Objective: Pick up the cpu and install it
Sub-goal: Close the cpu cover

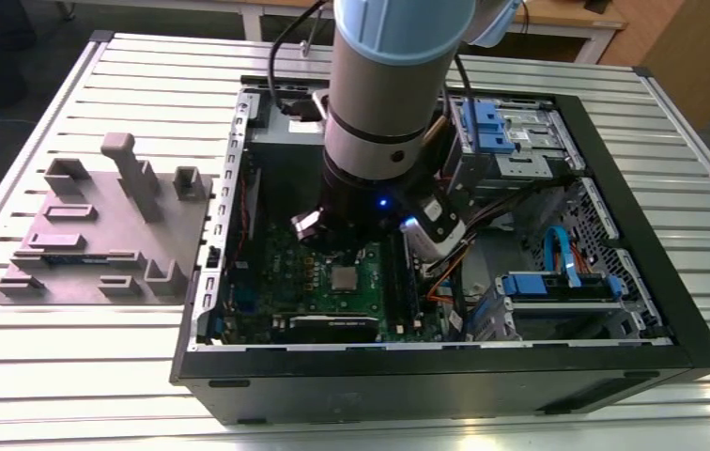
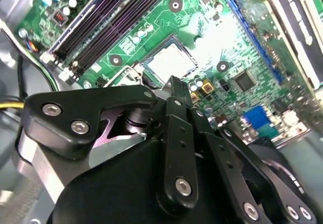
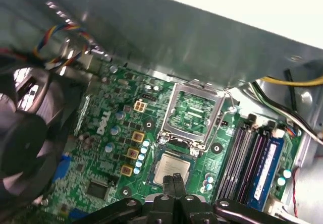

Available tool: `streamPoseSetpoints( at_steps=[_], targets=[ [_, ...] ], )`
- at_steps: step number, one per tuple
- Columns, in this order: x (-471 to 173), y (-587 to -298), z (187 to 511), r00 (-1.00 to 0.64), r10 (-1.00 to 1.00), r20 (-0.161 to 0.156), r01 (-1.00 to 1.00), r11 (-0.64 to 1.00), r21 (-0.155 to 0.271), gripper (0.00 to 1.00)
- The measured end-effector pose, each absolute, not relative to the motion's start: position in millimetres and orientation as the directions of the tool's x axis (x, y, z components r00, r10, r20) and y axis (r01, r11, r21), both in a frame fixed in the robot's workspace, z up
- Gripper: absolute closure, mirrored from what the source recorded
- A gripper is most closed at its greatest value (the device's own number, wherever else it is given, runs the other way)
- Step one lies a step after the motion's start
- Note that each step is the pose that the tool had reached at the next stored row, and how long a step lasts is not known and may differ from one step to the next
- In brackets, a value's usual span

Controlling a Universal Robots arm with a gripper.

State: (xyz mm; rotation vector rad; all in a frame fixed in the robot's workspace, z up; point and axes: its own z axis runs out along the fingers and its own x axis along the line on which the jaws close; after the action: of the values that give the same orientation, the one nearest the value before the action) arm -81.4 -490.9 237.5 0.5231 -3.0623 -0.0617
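The cpu [image 1: 347, 277], a small square chip with a silver-grey top, lies flat in its socket on the green motherboard [image 1: 273, 272] inside the open computer case. In both wrist views the cpu [image 2: 169, 62] [image 3: 171, 169] sits just beyond the fingertips. My gripper [image 3: 175, 182] hangs directly over the chip's near edge with its two thin black fingers pressed together and nothing between them; whether they touch the chip I cannot tell. The socket's metal lid [image 3: 194, 113] stands flipped open beside the chip. In the exterior view the arm's wrist [image 1: 368, 202] covers the gripper.
Memory slots [image 3: 252, 158] run alongside the socket, and a black fan [image 3: 25, 133] sits on the other side. The case wall [image 3: 202, 37] stands close behind. Drive bays with blue tabs [image 1: 505, 132] and loose cables [image 1: 556, 254] fill the exterior view's right. A grey fixture plate [image 1: 104, 235] lies outside the case.
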Motion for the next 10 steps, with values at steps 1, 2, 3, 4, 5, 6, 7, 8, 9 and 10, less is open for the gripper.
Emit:
streamPoseSetpoints(
  at_steps=[1, 2, 3, 4, 5, 6, 7, 8, 9, 10],
  targets=[
    [-81.4, -490.9, 237.5, -0.937, -0.349, 0.027, -0.348, 0.936, 0.045, 0.9],
    [-81.4, -490.9, 237.4, -0.931, -0.364, 0.027, -0.362, 0.931, 0.045, 0.9],
    [-81.4, -490.9, 237.3, -0.926, -0.377, 0.027, -0.376, 0.926, 0.045, 0.9],
    [-81.4, -490.9, 237.2, -0.921, -0.389, 0.027, -0.388, 0.921, 0.045, 0.9],
    [-81.4, -491.0, 237.2, -0.917, -0.399, 0.027, -0.397, 0.917, 0.045, 0.9],
    [-81.4, -491.1, 237.1, -0.914, -0.404, 0.027, -0.403, 0.914, 0.045, 0.9],
    [-81.4, -491.2, 237.1, -0.913, -0.406, 0.027, -0.405, 0.913, 0.045, 0.9],
    [-81.4, -491.2, 237.1, -0.913, -0.406, 0.027, -0.405, 0.913, 0.045, 0.9],
    [-81.4, -491.2, 237.1, -0.913, -0.407, 0.027, -0.405, 0.913, 0.045, 0.9],
    [-81.4, -491.2, 237.2, -0.913, -0.407, 0.027, -0.405, 0.913, 0.045, 0.9]
  ],
)
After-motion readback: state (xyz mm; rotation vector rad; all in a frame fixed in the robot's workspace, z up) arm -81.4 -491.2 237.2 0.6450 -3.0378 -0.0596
